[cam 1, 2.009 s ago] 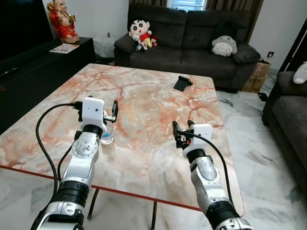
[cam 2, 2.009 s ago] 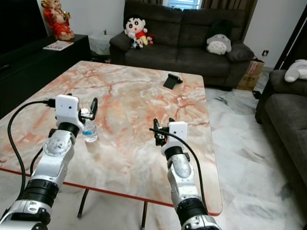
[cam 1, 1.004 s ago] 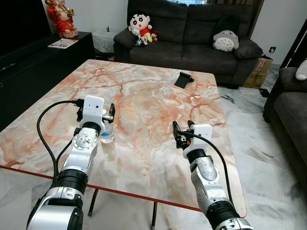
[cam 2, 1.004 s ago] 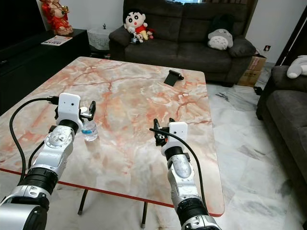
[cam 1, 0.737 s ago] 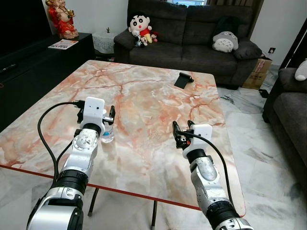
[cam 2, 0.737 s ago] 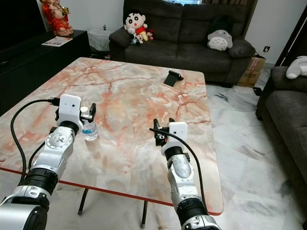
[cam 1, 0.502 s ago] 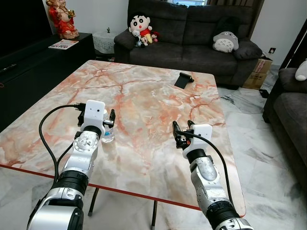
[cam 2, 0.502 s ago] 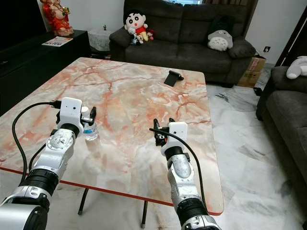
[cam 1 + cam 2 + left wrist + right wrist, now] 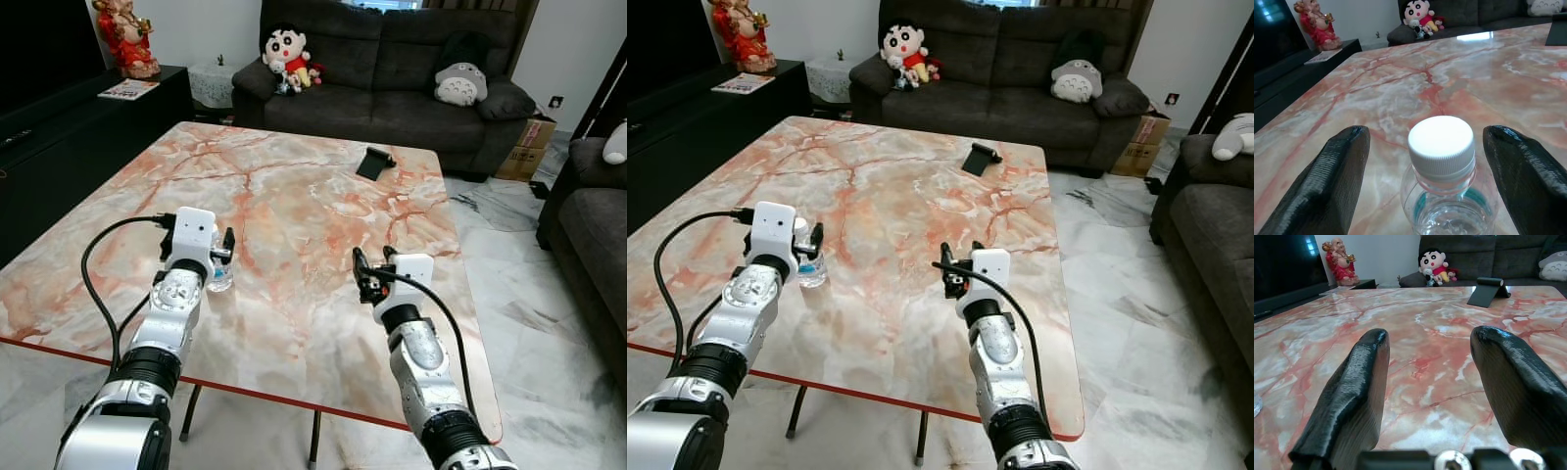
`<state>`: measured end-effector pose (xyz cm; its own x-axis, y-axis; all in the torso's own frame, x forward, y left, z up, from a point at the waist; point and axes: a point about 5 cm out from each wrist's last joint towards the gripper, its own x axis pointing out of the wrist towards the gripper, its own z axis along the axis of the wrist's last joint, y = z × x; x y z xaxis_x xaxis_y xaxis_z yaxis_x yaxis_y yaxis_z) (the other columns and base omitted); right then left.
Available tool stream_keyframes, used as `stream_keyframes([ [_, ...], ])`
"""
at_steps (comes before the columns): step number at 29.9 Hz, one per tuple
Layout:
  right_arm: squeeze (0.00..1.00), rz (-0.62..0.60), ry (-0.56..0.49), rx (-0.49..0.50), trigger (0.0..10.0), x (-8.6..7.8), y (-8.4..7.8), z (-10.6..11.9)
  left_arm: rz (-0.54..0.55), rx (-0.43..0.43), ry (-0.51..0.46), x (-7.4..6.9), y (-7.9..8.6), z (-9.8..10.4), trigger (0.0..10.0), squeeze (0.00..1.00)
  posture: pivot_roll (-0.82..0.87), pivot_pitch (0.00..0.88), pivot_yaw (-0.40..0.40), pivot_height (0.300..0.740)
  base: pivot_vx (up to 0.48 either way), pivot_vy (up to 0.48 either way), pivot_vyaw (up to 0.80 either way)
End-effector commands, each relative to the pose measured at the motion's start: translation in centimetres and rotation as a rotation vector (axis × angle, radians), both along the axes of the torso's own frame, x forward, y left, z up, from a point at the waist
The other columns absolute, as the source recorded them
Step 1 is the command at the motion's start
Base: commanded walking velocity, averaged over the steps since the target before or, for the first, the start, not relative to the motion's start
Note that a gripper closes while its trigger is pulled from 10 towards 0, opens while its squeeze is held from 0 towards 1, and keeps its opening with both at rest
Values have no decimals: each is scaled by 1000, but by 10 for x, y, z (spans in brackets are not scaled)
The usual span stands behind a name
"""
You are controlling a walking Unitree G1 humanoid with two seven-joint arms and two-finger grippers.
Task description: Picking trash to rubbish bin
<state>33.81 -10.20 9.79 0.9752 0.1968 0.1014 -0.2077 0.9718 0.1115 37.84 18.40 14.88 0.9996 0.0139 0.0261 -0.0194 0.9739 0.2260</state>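
A small clear plastic bottle point(image 9: 1442, 186) with a white cap and a blue label stands upright on the marble table point(image 9: 294, 206), near its left front. My left gripper point(image 9: 221, 249) is open around the bottle point(image 9: 219, 277), one black finger on each side of the cap, with gaps on both sides. My right gripper point(image 9: 370, 271) hangs open over the table's right front part, nothing between its fingers point(image 9: 1352, 396).
A black phone stand point(image 9: 373, 164) sits at the table's far right. Beyond the table a dark sofa point(image 9: 392, 69) holds plush toys. A black cabinet point(image 9: 59, 137) runs along the left. A second sofa point(image 9: 588, 215) stands on the right, with white floor between.
My left gripper has come down and forward from above the bottle until its fingers flank the cap. The right arm has stayed still.
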Motion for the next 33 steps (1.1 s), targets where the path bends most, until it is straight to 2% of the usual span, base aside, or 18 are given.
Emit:
stream_keyframes([
  [1,0,-4,-4,-5,10000,1,-1,2,-15,12,-27,4,-4,10,0,0,152,0,-56,740,0,0,0],
  [14,0,-4,-3,-4,10000,1,-1,2,-19,18,-33,4,-4,10,0,0,152,0,-56,740,0,0,0],
  [15,0,-4,-3,-4,10000,1,-1,2,-15,22,-34,4,-4,10,4000,0,152,0,-56,740,0,0,0],
  [16,0,-4,-2,-4,10000,1,-1,2,-12,24,-35,4,-4,10,8902,0,152,0,-56,740,0,0,0],
  [17,0,-4,-2,-3,10000,1,-1,2,-10,26,-35,4,-4,10,10000,0,152,0,-56,740,0,0,0],
  [33,0,-3,0,-4,10000,1,-1,1,-17,35,-39,4,-5,10,10000,0,152,0,-56,740,0,0,0],
])
